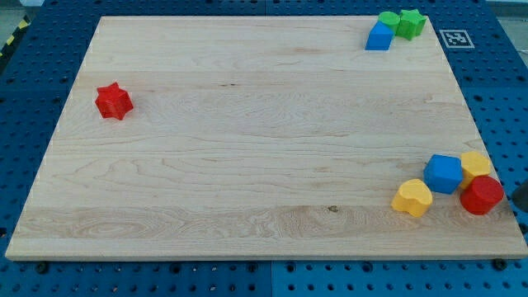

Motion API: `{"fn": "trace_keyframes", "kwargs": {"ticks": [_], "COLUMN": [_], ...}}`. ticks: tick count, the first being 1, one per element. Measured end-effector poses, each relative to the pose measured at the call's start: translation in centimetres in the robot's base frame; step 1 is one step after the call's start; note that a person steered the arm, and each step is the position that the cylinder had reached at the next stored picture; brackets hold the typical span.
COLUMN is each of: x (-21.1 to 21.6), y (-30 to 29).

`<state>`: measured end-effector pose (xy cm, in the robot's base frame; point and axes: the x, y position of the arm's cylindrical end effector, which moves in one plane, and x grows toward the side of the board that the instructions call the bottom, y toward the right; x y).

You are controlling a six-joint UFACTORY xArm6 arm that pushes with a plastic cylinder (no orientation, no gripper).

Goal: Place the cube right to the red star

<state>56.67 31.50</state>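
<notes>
The red star [113, 101] lies near the board's left edge, in the upper half of the view. The blue cube [444, 173] sits far away at the lower right, in a tight cluster. In that cluster a yellow block [476, 164] touches the cube's right side, a red cylinder [482, 195] sits at its lower right, and a yellow heart-like block [412, 198] lies at its lower left. A dark shape at the view's right edge looks like my tip [518, 200], just right of the red cylinder; most of the rod is cut off.
At the top right corner a blue block [379, 37] touches a green block [387, 20] and a green star [411, 22]. The wooden board [247, 165] lies on a blue perforated table. A marker tag [455, 38] sits off the board's top right.
</notes>
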Motion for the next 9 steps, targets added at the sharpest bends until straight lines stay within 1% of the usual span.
{"fn": "trace_keyframes", "kwargs": {"ticks": [2, 3, 5, 6, 7, 8, 9], "x": [-0.6, -1.9, -2.3, -3.5, -5.4, -6.8, -8.2], "y": [-1.0, -3.7, -8.9, -11.6, -12.3, -15.0, -19.0]}}
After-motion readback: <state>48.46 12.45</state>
